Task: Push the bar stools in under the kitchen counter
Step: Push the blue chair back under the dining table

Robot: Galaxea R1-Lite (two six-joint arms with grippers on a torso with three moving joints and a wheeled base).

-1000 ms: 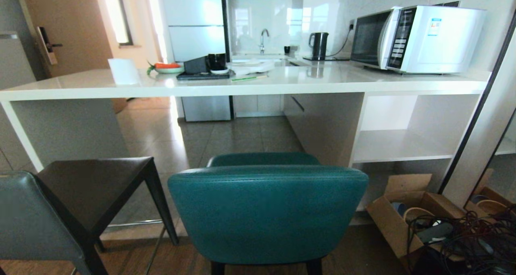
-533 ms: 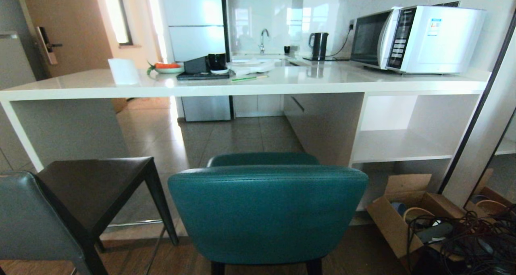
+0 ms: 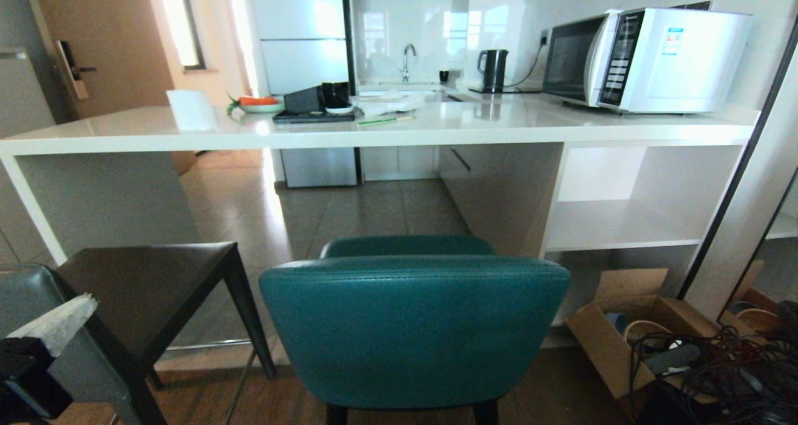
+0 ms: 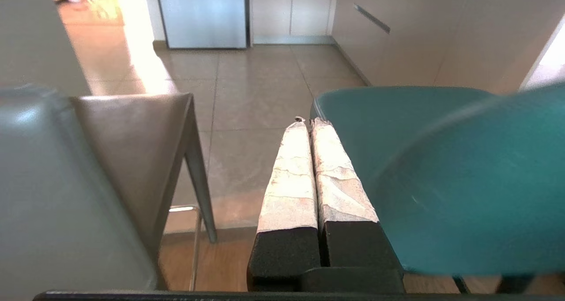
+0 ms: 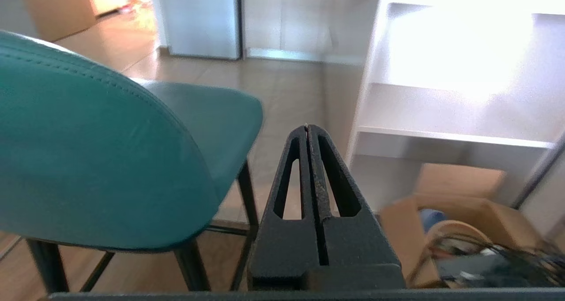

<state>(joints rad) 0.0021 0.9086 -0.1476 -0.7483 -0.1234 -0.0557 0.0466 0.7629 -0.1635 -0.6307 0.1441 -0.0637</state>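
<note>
The teal bar stool stands in front of me with its padded back toward me, out from under the white kitchen counter. To its left stands the grey square stool, also short of the counter. My left gripper shows at the lower left, in front of the grey stool's back. In the left wrist view that gripper is shut and empty, between the grey stool and the teal stool. My right gripper is shut and empty, to the right of the teal stool.
A microwave, kettle, tray and plate sit on the counter. White open shelves fill the counter's right end. On the floor at the right lies an open cardboard box with tangled cables.
My left gripper has come up into the head view at the lower left. The stools and the scene have not shifted.
</note>
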